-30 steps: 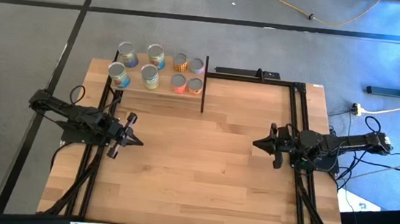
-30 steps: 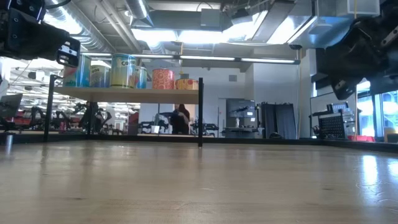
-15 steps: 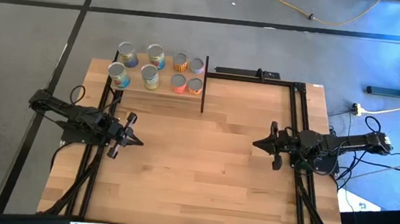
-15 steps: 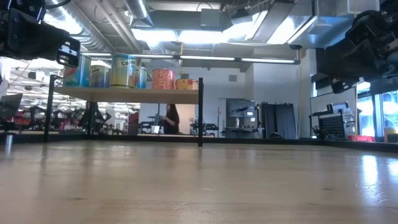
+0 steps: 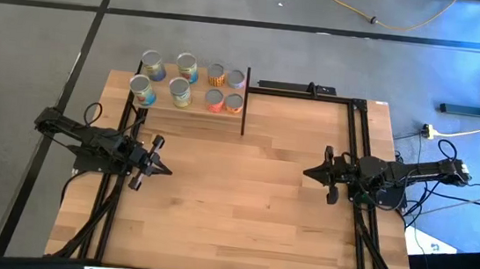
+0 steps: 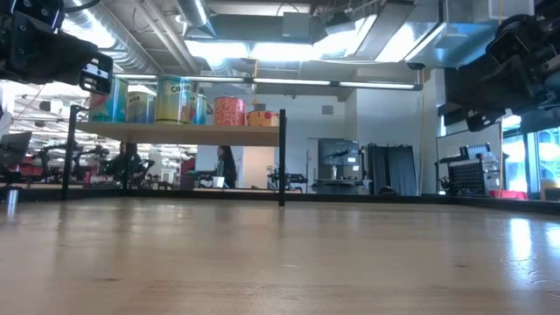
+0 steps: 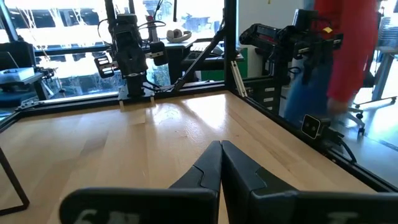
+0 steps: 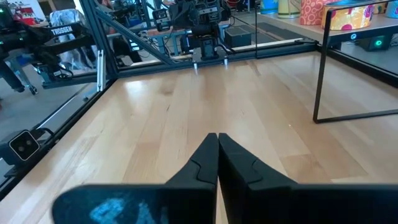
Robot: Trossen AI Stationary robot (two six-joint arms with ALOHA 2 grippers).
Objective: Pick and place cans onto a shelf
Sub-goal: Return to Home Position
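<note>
Several cans (image 5: pixel 183 82) stand upright in two rows on the light-wood shelf (image 5: pixel 191 106) at the table's far left; in the low view they (image 6: pixel 179 100) show on the raised board (image 6: pixel 175 133) between black posts. My left gripper (image 5: pixel 168 170) is shut and empty above the table's left side, its fingertips together in the left wrist view (image 7: pixel 221 144). My right gripper (image 5: pixel 305 171) is shut and empty above the table's right side, also shown in the right wrist view (image 8: pixel 217 136).
A black post (image 5: pixel 246 101) stands at the shelf's right end. Black frame rails (image 5: pixel 355 128) run along the table's far right and right side. A person in red (image 7: pixel 348 50) and a person (image 6: pixel 227 166) farther off show in the room beyond the table.
</note>
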